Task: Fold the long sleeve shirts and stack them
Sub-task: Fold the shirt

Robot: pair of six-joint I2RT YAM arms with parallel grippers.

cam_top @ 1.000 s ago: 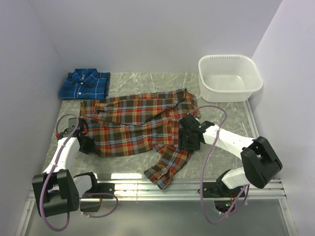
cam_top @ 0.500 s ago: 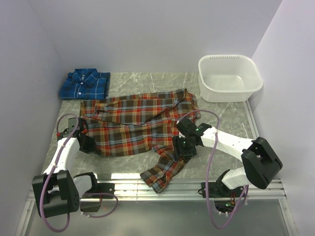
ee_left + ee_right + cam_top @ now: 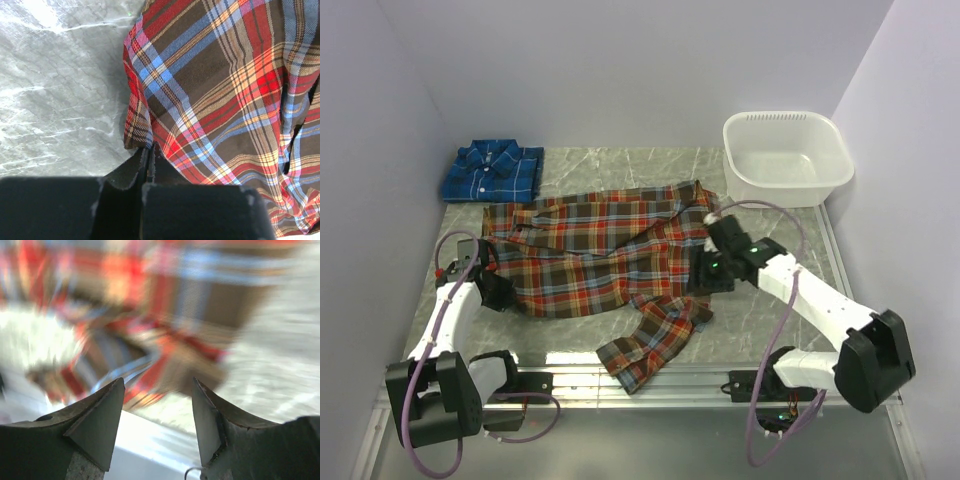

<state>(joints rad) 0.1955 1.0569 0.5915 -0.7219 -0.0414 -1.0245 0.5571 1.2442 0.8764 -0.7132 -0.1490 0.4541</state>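
The red-orange plaid shirt (image 3: pixel 590 250) lies spread across the middle of the table, one sleeve (image 3: pixel 650 335) trailing to the front edge. My left gripper (image 3: pixel 500 292) sits at its left hem, jaws shut on the cloth edge (image 3: pixel 137 140). My right gripper (image 3: pixel 708 278) hovers open over the shirt's right side where the sleeve starts; the blurred right wrist view shows plaid cloth (image 3: pixel 200 295) beyond its fingertips (image 3: pixel 159 390) and nothing between them. The blue shirt (image 3: pixel 492 170) lies folded at the back left.
A white plastic tub (image 3: pixel 786 157) stands at the back right. A metal rail (image 3: pixel 720 380) runs along the table's front edge, and walls close in on the left, back and right.
The right gripper dipped toward the sleeve, then swung back up and right, staying open. The sleeve's cuff slid left along the front edge. The left arm held still.
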